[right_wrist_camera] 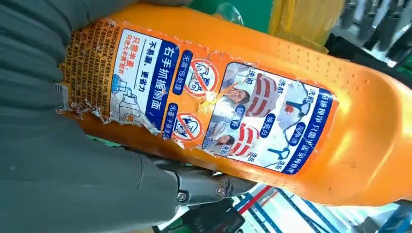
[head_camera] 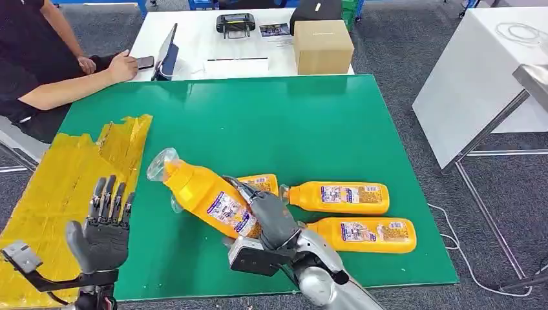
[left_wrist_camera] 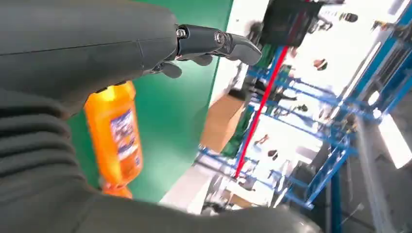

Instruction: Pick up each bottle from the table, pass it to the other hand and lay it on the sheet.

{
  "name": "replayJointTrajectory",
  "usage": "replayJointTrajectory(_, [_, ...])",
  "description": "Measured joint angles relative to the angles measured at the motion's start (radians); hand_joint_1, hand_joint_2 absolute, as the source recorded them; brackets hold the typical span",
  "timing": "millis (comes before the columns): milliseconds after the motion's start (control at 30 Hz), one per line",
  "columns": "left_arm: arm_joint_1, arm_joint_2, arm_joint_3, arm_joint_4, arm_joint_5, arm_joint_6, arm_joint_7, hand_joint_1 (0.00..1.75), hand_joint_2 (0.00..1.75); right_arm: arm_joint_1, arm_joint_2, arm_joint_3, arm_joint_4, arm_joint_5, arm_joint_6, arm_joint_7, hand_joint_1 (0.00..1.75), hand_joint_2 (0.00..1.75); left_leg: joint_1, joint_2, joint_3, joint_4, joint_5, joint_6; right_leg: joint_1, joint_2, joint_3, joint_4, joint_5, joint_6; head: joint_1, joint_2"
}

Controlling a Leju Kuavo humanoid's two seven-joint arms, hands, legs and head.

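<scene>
Gripping its labelled middle, the right robot hand [head_camera: 270, 216] holds an orange plastic bottle [head_camera: 203, 194] lifted, tilted toward the open left robot hand [head_camera: 103, 229]; judged rigid, smooth, possibly slippery.

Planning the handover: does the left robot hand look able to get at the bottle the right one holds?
Probably yes. The left robot hand is open, and bare green mat lies between it and the held bottle.
</scene>
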Motion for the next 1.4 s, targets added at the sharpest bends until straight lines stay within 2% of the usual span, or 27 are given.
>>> replayJointTrajectory(400, [0.048, 0.018, -0.105, -0.019, 0.007, -0.019, 0.007, 0.00, 1.75, -0.025, 0.055, 0.013, 0.048, 0.025, 0.025, 0.007, 1.75, 1.75, 0.000, 0.000, 0.000, 0.000, 0.000, 0.000, 0.000, 0.000, 0.000, 0.000, 0.000, 0.000, 0.000, 0.000])
replayJointTrajectory(1367, [0.054, 0.023, -0.160, -0.024, -0.003, 0.005, 0.005, 0.00, 1.75, -0.106, 0.203, 0.188, 0.230, 0.028, 0.074, 0.027, 1.75, 1.75, 0.000, 0.000, 0.000, 0.000, 0.000, 0.000, 0.000, 0.000, -0.001, 0.000, 0.000, 0.000, 0.000, 0.000])
replayJointTrajectory(1400, [0.054, 0.023, -0.160, -0.024, -0.003, 0.005, 0.005, 1.75, 1.75, -0.107, 0.204, 0.191, 0.234, 0.027, 0.074, 0.027, 1.75, 1.75, 0.000, 0.000, 0.000, 0.000, 0.000, 0.000, 0.000, 0.000, -0.001, 0.000, 0.000, 0.000, 0.000, 0.000])
